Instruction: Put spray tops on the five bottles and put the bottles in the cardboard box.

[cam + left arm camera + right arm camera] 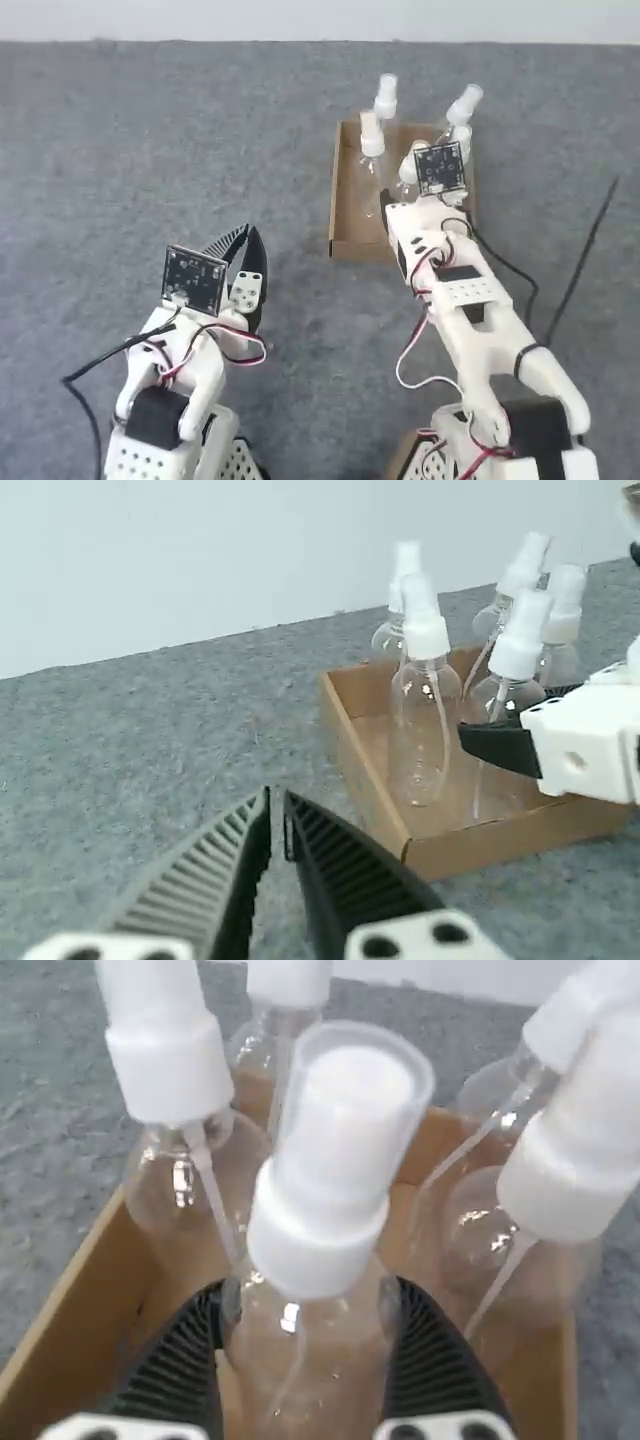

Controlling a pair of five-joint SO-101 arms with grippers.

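Bottle (300, 1360) with its spray top (335, 1160) on stands upright in the cardboard box (345, 225), and your right gripper (310, 1380) clamps it by the body. Four more capped bottles (170, 1170) stand close around it. Your left gripper (277, 810) hangs over the grey mat (150, 150) beside the box, jaws closed together on nothing.

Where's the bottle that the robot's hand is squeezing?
In the right wrist view, the bottle is held in the right gripper, standing in the cardboard box with four other capped bottles close beside it.
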